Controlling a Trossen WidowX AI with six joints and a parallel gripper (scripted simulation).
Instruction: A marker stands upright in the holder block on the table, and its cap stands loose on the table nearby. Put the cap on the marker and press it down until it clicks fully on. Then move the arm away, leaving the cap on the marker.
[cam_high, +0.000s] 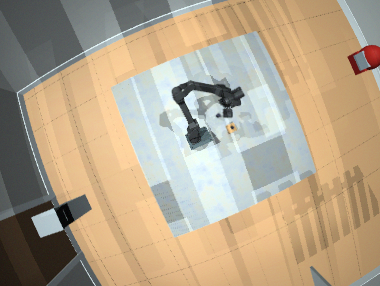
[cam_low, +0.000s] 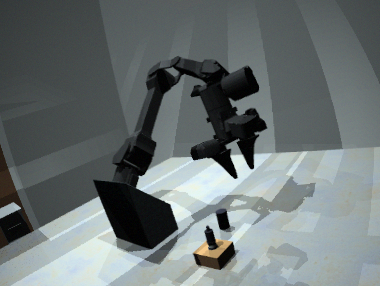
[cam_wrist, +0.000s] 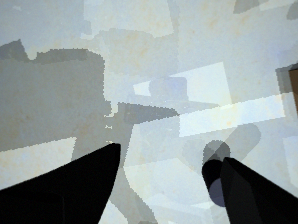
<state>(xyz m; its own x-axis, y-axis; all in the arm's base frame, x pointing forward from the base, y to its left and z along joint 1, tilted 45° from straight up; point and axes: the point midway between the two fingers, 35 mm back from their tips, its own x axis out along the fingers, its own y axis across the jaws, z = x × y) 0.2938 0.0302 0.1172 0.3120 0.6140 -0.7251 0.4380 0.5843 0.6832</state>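
The marker (cam_low: 210, 238) stands upright in the wooden holder block (cam_high: 228, 129) (cam_low: 228, 248). A corner of the block (cam_wrist: 295, 92) shows at the right edge of the wrist view. The dark cap (cam_high: 218, 115) (cam_low: 223, 220) stands loose on the table behind the block in the exterior view. In the wrist view, the cap (cam_wrist: 212, 171) is lower right, partly behind the right finger. My gripper (cam_high: 227, 114) (cam_low: 244, 173) (cam_wrist: 170, 159) is open and empty. It hangs well above the table, fingers pointing down, with the cap below it and off to one side.
The arm's base (cam_high: 198, 139) (cam_low: 145, 217) stands on the pale table (cam_high: 210, 192), near the block. Shadows of the arm fall across the table. A red object (cam_high: 371, 57) is far off at the right in the top view.
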